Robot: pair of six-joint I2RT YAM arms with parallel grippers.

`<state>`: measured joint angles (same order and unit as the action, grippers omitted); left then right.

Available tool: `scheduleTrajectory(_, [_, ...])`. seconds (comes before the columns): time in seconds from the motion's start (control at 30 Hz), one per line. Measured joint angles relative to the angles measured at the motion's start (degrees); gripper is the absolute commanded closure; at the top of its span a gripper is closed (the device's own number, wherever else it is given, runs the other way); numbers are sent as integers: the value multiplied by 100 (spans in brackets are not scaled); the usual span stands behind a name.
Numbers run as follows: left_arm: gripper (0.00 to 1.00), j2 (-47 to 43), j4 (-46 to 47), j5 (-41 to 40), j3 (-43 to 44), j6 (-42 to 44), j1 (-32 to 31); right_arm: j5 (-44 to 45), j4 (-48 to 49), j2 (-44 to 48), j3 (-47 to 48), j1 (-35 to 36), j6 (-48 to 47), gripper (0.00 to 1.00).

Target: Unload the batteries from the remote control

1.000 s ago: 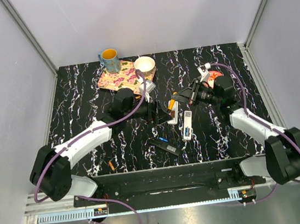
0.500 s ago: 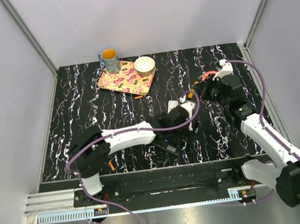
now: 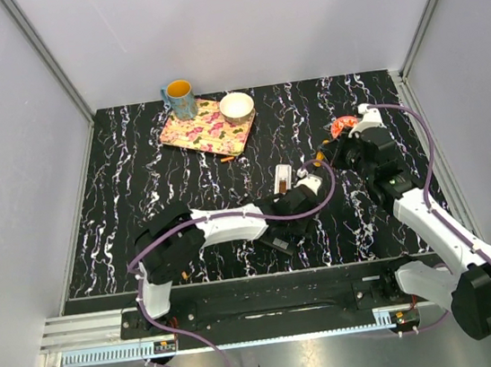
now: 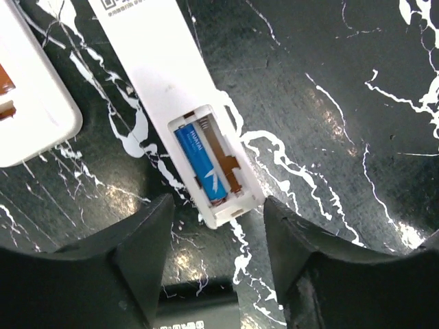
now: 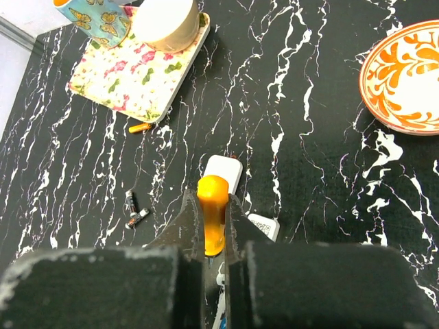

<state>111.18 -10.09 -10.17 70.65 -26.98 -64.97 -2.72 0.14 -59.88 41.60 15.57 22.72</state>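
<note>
Under the half-open left jaws, a blue battery (image 4: 201,164) lay in the white remote (image 4: 161,75); it looked light and slippery, best pinched at its middle. Right jaws squeezed an orange screwdriver (image 5: 213,218).

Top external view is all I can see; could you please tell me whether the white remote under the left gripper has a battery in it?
Observer: Yes, the left wrist view shows one blue battery in the white remote's open compartment; the slot beside it looks empty.
Operator: Thank you. Is the left gripper closed on it?
Observer: No, the left gripper is open, a finger on each side of the remote's end.
Operator: And the right gripper?
Observer: The right gripper is shut on an orange screwdriver.
</note>
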Motion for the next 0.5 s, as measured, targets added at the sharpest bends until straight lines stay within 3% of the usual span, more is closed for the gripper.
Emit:
scheduleTrajectory(0.07, [54,31,94,-42,0,28,0,-7,-2,11,-26,-2,-2,100])
scheduleTrajectory(0.2, [58,61,243,-15,-68,114,33,-37,0,39,-83,-4,-9,100])
scheduleTrajectory(0.5, [54,-205,863,546,-612,546,369,-249,50,101,-208,-15,-50,100])
